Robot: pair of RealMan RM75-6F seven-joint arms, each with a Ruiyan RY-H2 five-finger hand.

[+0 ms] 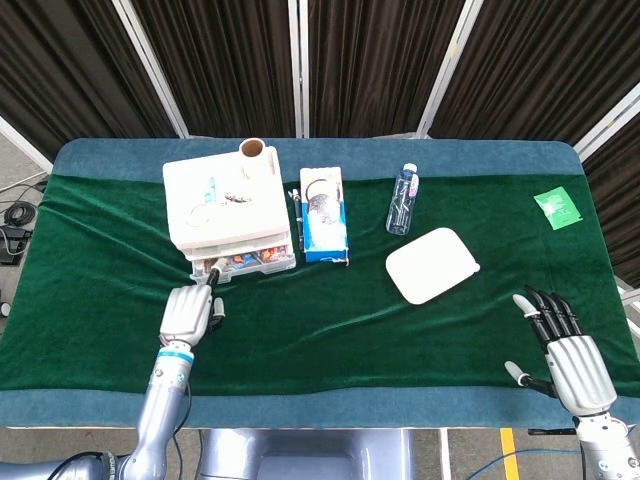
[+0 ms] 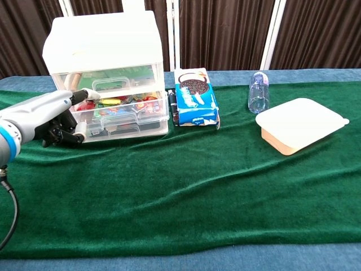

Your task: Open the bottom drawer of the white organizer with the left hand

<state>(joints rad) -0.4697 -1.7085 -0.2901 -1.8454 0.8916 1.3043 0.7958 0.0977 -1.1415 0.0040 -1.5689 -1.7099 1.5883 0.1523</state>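
The white organizer stands at the back left of the green cloth, with three clear drawers stacked. Its bottom drawer is pushed in. My left hand is just in front of the organizer's left front corner, back upward. One fingertip reaches the lower drawer fronts, and I cannot tell whether it touches them. The hand holds nothing. My right hand lies with fingers spread near the front right table edge, only in the head view.
An Oreo box lies right of the organizer, with a pen between them. Further right are a water bottle, a white lidded container and a green packet. A cardboard tube stands on top of the organizer.
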